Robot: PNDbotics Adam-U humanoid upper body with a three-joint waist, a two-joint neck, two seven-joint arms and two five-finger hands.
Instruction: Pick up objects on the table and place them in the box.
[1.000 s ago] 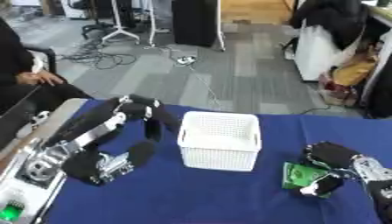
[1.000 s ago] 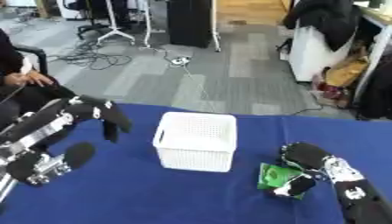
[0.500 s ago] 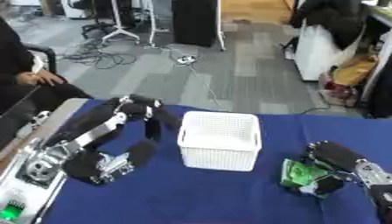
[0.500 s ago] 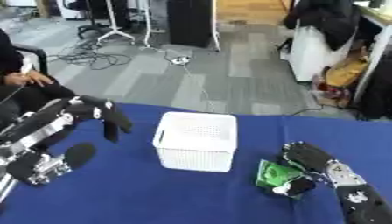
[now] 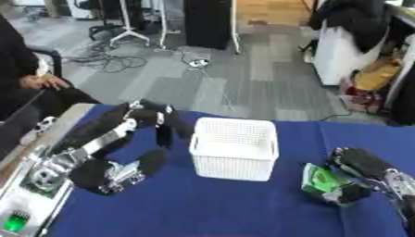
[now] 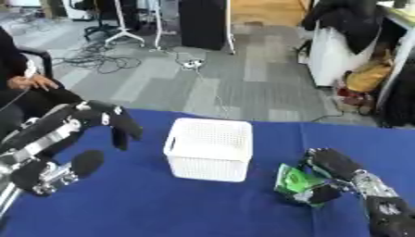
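This looks like a robotics lab or a working office. The floor (image 5: 243, 88) is grey carpet tile with loose cables (image 5: 97, 62) trailing across it to a power strip (image 5: 197, 62). A wheeled stand base (image 5: 126, 33) and a tall black cabinet (image 5: 208, 23) stand at the back, and coats (image 5: 356, 21) hang over white furniture on the right. In front, the tabletop (image 5: 203, 208) is draped in blue cloth, with the robot's left arm showing a green light at its left edge.
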